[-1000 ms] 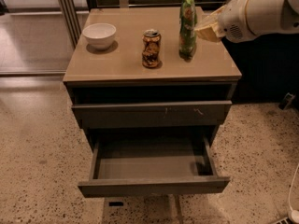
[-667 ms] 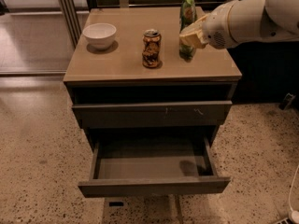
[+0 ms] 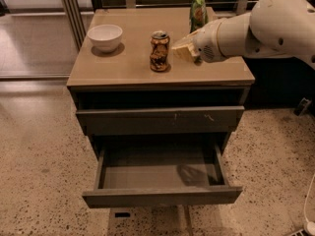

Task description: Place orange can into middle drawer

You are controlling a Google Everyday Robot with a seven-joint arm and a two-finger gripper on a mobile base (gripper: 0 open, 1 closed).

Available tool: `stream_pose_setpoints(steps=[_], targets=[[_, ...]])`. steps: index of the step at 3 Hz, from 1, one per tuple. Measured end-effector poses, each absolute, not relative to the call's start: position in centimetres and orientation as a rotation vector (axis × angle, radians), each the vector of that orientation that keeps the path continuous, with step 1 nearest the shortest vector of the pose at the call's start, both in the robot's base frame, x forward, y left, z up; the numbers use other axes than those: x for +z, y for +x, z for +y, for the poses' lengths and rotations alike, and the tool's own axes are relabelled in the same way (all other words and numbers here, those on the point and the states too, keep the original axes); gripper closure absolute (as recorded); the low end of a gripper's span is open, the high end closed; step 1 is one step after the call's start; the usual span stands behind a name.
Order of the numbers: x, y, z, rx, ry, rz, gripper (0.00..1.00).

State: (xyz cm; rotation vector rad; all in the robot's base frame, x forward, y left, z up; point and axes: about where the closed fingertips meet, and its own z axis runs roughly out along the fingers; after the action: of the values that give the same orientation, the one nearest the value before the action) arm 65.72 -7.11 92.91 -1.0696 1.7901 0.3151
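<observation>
The orange can (image 3: 159, 52) stands upright near the middle of the cabinet top (image 3: 123, 70). It is orange-brown with a dark print and a silver top. My gripper (image 3: 183, 50) hangs just right of the can at about its height, with its pale fingertips pointing left at it, a small gap away. The white arm reaches in from the right. The middle drawer (image 3: 147, 177) is pulled open low at the front. Its flat grey bottom is bare and its front panel is plain.
A white bowl (image 3: 105, 36) sits at the left of the cabinet top. A tall green snack bag (image 3: 198, 9) stands behind my gripper. A shut drawer front with pale scratches (image 3: 160, 118) lies above the open drawer. Speckled floor surrounds the cabinet.
My arm has swung left and down, from beside the green bag to just right of the orange can. The can, bowl and drawer have not moved.
</observation>
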Motion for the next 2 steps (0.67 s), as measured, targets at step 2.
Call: stream_pose_setpoints(steps=[2], targets=[[89.5,67.6,-7.0,0.298,-1.010,1.811,0.25]])
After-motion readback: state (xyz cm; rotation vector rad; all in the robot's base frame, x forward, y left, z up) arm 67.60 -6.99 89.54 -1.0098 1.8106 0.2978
